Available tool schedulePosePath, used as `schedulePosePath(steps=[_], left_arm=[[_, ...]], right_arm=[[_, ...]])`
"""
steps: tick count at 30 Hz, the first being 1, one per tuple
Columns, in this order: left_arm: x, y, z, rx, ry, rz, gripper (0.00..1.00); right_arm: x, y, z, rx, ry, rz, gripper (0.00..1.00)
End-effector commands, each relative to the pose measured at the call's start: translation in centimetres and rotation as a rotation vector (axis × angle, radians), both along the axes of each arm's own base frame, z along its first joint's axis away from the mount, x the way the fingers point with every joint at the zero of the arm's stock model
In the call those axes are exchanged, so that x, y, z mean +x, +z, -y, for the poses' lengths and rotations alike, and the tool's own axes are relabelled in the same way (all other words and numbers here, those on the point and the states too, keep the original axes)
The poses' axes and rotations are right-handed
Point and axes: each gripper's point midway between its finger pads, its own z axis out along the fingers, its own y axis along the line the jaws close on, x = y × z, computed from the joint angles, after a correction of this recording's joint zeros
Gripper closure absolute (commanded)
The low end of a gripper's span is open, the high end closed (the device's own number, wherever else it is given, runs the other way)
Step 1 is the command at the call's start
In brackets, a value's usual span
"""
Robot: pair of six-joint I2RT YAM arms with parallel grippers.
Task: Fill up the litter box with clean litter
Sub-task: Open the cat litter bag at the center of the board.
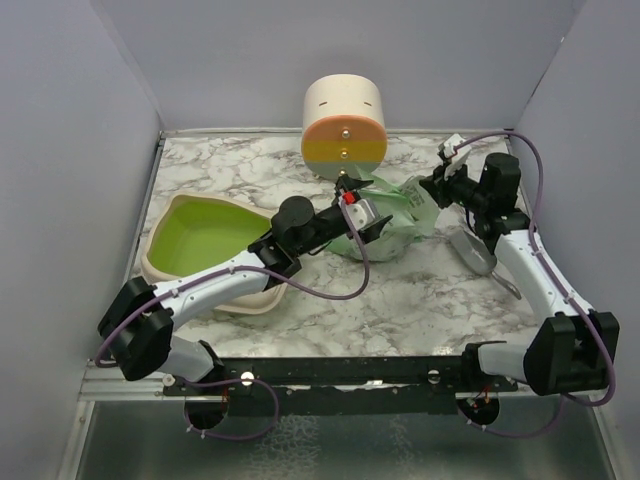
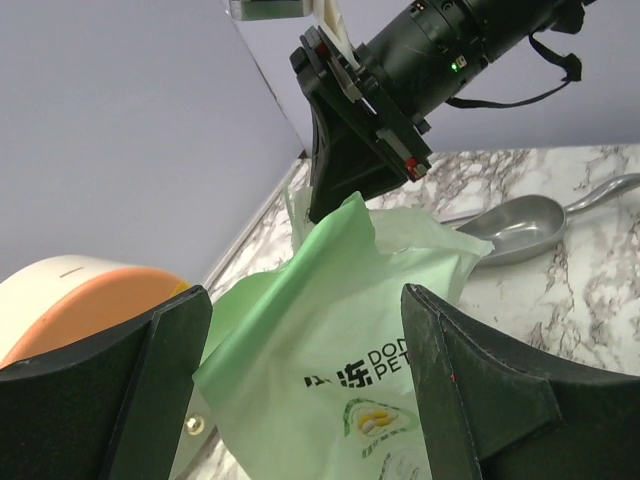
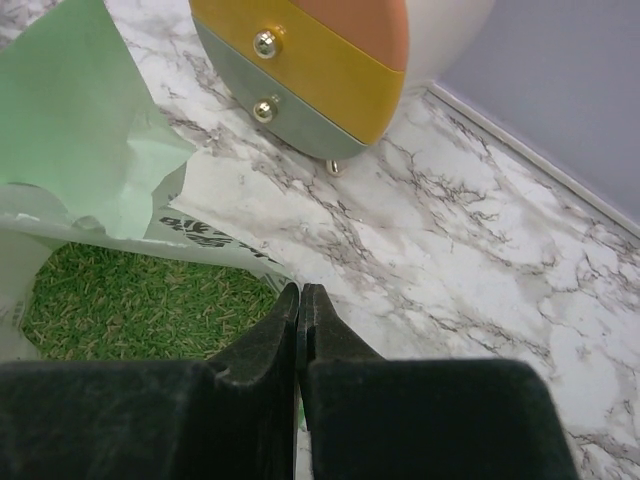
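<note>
Right gripper (image 3: 300,292) pinched shut on mint-green litter bag (image 2: 280,400) top edge; left gripper (image 2: 303,297) fingers wide, straddling the bag.

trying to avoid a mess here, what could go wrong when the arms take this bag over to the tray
1. The right jaws look shut on just a thin edge of the bag, and the left jaws stand open around it, so the film could slip or tear on lifting.
2. The bag's mouth is open with litter exposed, and the litter box lies apart to the left, so granules may spill on the table.
</note>
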Motion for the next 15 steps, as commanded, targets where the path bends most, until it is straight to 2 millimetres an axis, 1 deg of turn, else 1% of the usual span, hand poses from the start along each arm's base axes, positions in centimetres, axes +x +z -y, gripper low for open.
schedulePosePath(steps=[1, 7, 11, 15], left_arm=[[-0.2, 0.1, -1.2, 0.125, 0.022, 0.028, 0.21], [1.0, 0.1, -3.3, 0.150, 0.136, 0.047, 0.22], [2.7, -0.9, -4.5, 0.177, 0.204, 0.038, 0.19], [3.5, -1.1, -4.8, 0.156, 0.164, 0.006, 0.19]], right_arm=[[2.0, 3.0, 0.8, 0.000, -0.051, 0.111, 0.99], [2.3, 3.5, 0.5, 0.009, -0.037, 0.105, 0.99], [2.1, 4.4, 0.4, 0.003, -0.028, 0.119, 0.99], [1.8, 4.9, 0.4, -0.008, -0.022, 0.120, 0.99]])
